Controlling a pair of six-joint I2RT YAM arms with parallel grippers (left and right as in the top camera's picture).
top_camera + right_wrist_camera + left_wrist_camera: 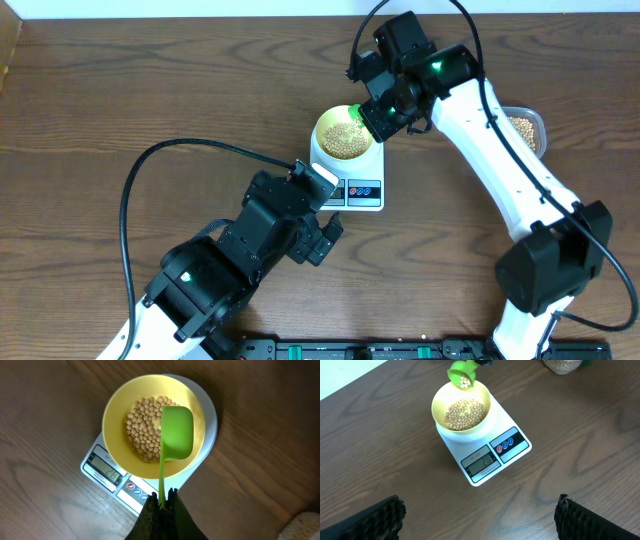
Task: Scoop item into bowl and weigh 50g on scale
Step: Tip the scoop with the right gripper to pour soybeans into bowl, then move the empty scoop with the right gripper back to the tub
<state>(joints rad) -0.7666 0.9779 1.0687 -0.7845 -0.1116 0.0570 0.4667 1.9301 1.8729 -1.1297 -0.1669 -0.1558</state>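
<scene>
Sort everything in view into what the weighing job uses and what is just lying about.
In use: beans, yellow bowl, scale, green scoop gripped by the shut right end effector, clear tub of beans.

Not in use: open left end effector, holding nothing; black rail at the near edge.

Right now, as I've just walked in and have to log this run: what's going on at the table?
The right gripper is shut on the handle of a green scoop, holding it tipped over the yellow bowl, which sits on the white scale. The bowl already holds a layer of beans, and a few show at the scoop's mouth. The scale's display is on, but its digits are hard to read. The left gripper hangs open in front of the scale, holding nothing.
</scene>
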